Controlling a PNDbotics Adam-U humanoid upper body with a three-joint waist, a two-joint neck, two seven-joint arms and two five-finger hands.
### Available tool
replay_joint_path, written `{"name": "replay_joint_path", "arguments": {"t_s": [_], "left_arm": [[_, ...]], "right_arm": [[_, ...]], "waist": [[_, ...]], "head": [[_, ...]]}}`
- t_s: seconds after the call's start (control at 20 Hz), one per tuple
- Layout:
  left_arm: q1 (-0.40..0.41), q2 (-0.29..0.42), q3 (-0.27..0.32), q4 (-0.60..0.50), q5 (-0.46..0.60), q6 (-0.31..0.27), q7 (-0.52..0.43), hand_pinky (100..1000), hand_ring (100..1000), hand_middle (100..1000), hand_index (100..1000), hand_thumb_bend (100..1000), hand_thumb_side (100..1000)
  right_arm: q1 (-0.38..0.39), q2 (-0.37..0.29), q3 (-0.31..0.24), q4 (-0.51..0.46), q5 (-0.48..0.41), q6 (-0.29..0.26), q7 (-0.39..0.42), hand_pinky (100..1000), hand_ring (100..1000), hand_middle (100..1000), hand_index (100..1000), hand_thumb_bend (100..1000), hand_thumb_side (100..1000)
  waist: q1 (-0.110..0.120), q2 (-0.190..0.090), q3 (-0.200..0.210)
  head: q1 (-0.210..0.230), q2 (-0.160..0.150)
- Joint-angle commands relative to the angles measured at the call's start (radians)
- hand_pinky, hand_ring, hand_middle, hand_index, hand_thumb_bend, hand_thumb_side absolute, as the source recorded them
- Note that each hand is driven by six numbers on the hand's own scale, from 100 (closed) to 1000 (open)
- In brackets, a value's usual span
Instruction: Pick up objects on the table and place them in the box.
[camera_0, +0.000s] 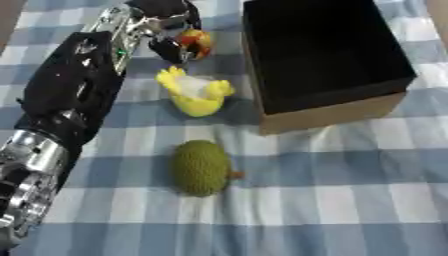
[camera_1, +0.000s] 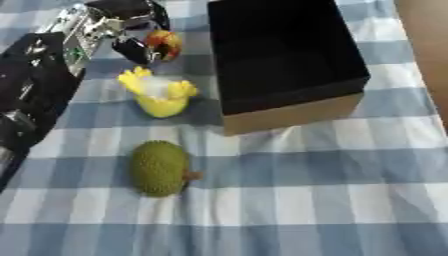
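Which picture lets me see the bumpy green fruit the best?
The left eye view shows the bumpy green fruit best: it lies near the middle of the picture on the checked cloth, with its little stem showing. The right eye view shows the same whole fruit, only further toward the left side.

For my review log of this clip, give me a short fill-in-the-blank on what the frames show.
1. The left hand is closed around a small red and ____ object.
2. The box is black inside and holds ____.
3. The green fruit lies ____ the box, on the checked cloth.

Missing words: yellow; nothing; outside
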Motion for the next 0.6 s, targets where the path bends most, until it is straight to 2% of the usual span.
{"name": "replay_joint_path", "arguments": {"t_s": [0.05,0.3,0.6], "left_arm": [[-0.021,0.015,-0.009,-0.023,0.018,-0.004,-0.008,772,829,729,638,100,230],[-0.025,0.013,-0.005,-0.056,0.072,-0.009,-0.016,760,823,724,634,100,244],[-0.047,0.007,-0.005,-0.168,0.156,0.003,-0.011,747,814,714,616,100,246]], "right_arm": [[0.001,-0.026,-0.003,-0.010,0.001,0.004,-0.002,957,1000,403,991,100,470],[0.004,-0.030,-0.004,-0.010,-0.002,0.006,-0.004,957,1000,405,991,100,470],[0.010,-0.031,-0.003,-0.010,0.000,0.005,-0.002,957,1000,403,992,100,470]], "waist": [[0.011,-0.027,0.001],[0.014,-0.033,0.004],[0.016,-0.037,0.006]], "head": [[-0.001,0.004],[-0.005,0.006],[-0.019,-0.001]]}}
